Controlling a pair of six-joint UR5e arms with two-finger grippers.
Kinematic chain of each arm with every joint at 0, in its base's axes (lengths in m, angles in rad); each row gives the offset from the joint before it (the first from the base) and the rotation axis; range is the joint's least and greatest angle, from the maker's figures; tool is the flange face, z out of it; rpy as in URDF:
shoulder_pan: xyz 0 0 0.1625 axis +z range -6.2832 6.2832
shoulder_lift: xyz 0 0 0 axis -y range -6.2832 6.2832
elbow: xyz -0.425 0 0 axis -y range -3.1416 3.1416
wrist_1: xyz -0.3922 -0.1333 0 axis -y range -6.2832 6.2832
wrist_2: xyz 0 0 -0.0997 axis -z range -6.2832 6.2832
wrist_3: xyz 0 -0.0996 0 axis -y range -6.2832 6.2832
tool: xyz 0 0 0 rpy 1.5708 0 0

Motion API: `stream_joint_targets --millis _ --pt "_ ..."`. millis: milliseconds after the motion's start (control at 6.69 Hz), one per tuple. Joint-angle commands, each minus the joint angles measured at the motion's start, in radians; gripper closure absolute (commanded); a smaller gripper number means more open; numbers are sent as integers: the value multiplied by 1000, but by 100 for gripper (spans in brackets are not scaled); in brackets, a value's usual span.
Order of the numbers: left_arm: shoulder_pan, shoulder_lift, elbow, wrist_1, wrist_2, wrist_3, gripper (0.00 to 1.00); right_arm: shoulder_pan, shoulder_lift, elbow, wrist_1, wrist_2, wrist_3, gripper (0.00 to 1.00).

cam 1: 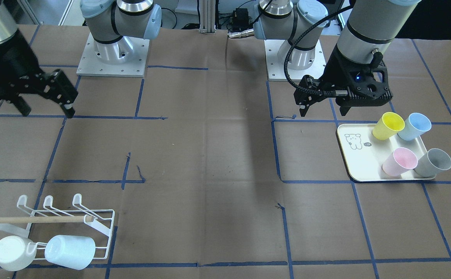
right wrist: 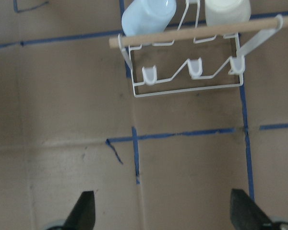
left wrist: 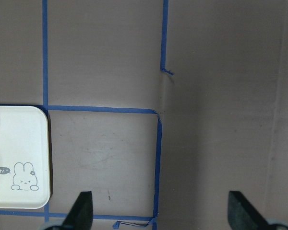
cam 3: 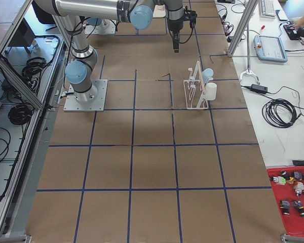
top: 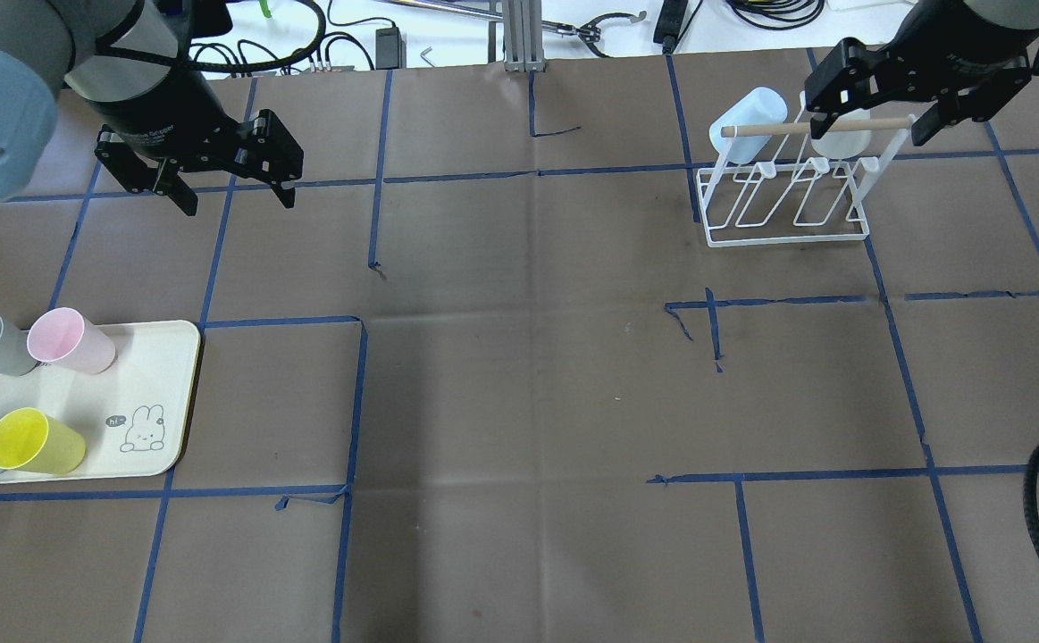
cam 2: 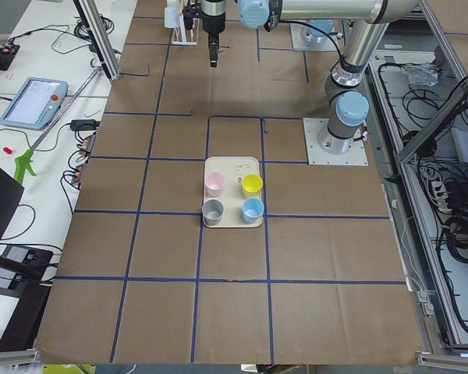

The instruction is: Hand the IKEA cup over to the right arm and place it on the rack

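Note:
Several IKEA cups stand on the cream tray (cam 1: 359, 164): yellow (cam 1: 388, 125), blue (cam 1: 414, 126), pink (cam 1: 400, 161) and grey (cam 1: 434, 162). My left gripper (cam 1: 323, 110) hovers open and empty just behind the tray, whose corner (left wrist: 19, 143) shows in the left wrist view. The white wire rack (cam 1: 66, 215) carries a pale blue cup (cam 1: 70, 252) and a white cup (cam 1: 14, 253) on its outer prongs. The right arm's gripper (top: 869, 123) hangs open and empty above the rack (right wrist: 187, 86), and the two hung cups (right wrist: 146, 17) (right wrist: 228, 12) show in the right wrist view.
Brown paper with a grid of blue tape covers the table. The two arm bases (cam 1: 113, 58) (cam 1: 293, 58) stand at the robot's edge. Cables and a metal post (top: 519, 36) lie beyond the far edge.

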Motion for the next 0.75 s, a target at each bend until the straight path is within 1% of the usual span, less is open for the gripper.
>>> stream_joint_targets --millis 0,598 --pt "0 2 -4 1 0 1 0 124 -59 30 79 -48 23 0" --pt "0 8 -7 1 0 1 0 138 -55 51 79 -61 25 0"
